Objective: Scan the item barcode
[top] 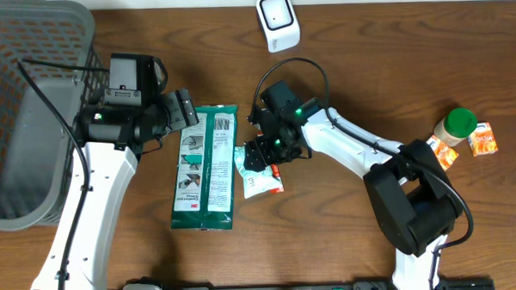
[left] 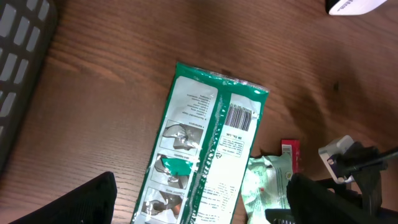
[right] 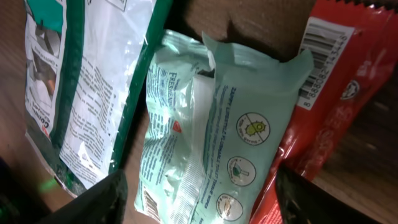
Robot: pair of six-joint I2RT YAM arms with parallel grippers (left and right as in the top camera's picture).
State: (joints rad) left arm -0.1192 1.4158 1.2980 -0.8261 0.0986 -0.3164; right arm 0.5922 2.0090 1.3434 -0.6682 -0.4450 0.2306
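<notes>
The pale green pouch [right: 211,124] lies flat on the table, touching the right edge of the long green packet [top: 205,168]. It partly overlaps a red packet [right: 336,93], whose barcode faces up.

The right gripper [right: 196,202] points down over the pouch. One finger stands at each of the pouch's long sides. The jaws are apart, but it cannot be told whether they press on the pouch. The right arm reaches toward the green packet from its far right, elbow raised and wrist bent downward.

The left gripper [top: 186,108] hovers at the green packet's upper left corner, jaws wide open and empty. Its arm runs up along the packet's left side.

A white scanner [top: 277,21] stands above and right of the packet. A grey basket [top: 24,101] sits far to its left.
</notes>
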